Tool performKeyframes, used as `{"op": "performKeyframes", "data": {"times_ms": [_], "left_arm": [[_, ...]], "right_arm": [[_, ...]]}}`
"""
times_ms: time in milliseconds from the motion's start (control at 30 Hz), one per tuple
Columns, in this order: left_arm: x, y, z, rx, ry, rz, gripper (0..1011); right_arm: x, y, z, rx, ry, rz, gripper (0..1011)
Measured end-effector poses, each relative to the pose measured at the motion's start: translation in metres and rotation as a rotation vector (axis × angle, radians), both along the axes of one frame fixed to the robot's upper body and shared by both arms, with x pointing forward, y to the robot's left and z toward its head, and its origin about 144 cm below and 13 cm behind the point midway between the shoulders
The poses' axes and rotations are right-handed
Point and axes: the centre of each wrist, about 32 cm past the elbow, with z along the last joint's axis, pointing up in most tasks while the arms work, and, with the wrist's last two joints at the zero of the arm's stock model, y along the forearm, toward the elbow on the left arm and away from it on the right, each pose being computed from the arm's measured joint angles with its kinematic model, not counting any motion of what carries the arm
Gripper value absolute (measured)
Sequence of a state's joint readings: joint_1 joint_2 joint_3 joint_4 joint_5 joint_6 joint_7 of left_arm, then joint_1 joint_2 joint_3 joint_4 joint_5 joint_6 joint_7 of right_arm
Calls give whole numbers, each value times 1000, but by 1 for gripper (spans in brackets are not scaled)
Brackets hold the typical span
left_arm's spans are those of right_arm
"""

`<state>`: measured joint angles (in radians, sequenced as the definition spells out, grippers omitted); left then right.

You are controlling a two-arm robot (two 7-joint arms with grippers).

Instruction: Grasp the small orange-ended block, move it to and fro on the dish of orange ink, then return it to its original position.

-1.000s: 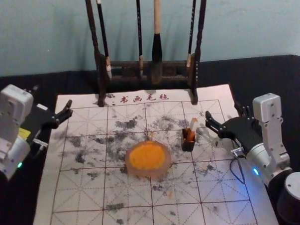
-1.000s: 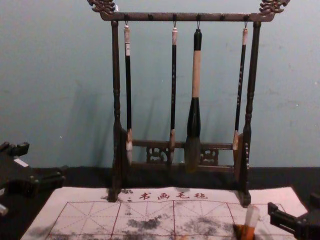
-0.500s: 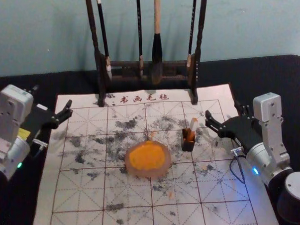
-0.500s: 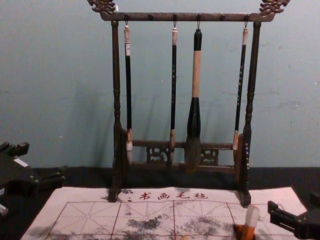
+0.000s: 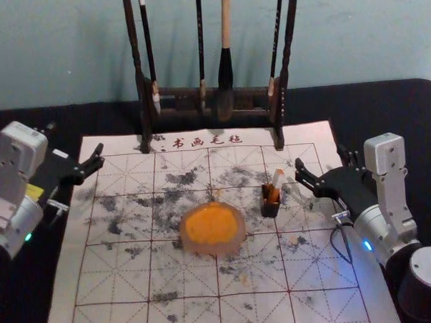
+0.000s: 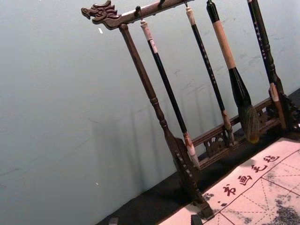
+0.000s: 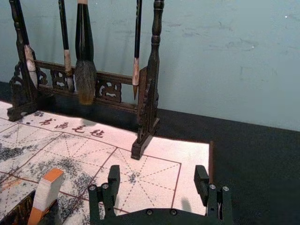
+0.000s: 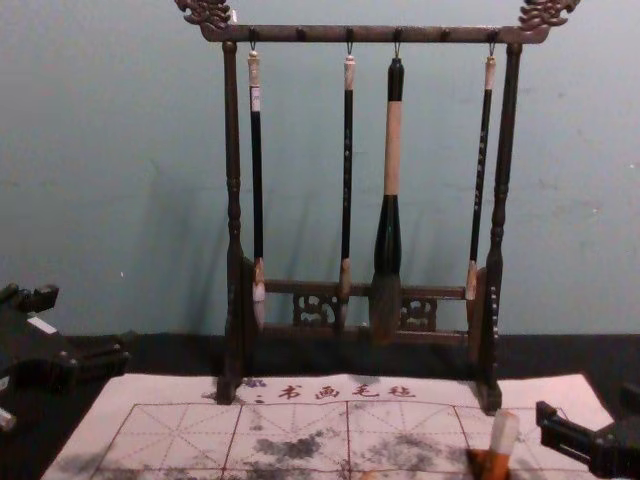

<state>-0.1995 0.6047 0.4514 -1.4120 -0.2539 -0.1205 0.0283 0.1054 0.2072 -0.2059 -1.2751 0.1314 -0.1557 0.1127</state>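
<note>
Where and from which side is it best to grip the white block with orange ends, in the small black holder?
Probably by the white middle of the block, across its flat sides, from the robot's right, where the open right gripper is: the block leans in the black holder, lower end inside, upper part free.

— Looks silver on the left arm (image 5: 21, 145)?
— Yes, with yellow label (image 5: 34, 191), green light (image 5: 28, 237).
— And on the right arm (image 5: 386, 156)?
— Silver too, with blue light (image 5: 367, 246), looped dark cable (image 5: 333, 245), round screws (image 7: 149, 212) on black right gripper (image 5: 320, 157).
</note>
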Motion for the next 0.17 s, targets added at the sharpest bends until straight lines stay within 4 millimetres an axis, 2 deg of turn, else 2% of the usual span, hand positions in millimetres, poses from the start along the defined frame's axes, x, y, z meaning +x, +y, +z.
{"op": "performKeyframes", "data": {"times_ms": [167], "left_arm": [[0,0,0,0,0,0,1001]], "right_arm": [[0,0,0,1,-1,0,1002]]}}
